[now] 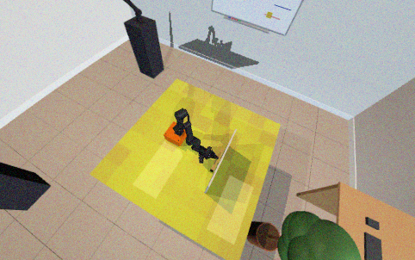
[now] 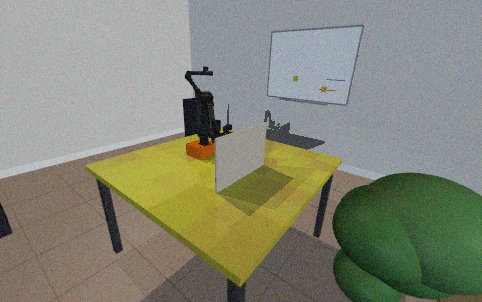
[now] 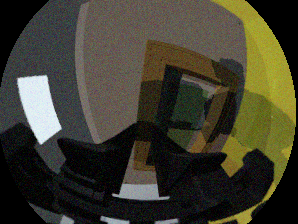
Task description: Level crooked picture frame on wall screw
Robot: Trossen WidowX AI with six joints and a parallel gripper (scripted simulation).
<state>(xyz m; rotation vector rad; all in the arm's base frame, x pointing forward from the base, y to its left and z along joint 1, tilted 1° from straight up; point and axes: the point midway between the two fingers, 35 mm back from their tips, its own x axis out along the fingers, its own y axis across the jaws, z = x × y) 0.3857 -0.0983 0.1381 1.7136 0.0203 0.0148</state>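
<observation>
The picture frame has a brown wooden border around a dark green picture and hangs against the upright panel. In the top view only a thin brown part of the frame shows; in the exterior view the panel hides it. My gripper is shut on the frame's left side bar as the wrist view shows it, near the lower corner. The screw and notched strip are hidden. The wrist view is distorted, so I cannot tell how level the frame is.
The arm's orange base stands on the yellow table, on the frame's side of the panel. The panel casts a shadow behind it. A potted plant stands beyond the table's edge.
</observation>
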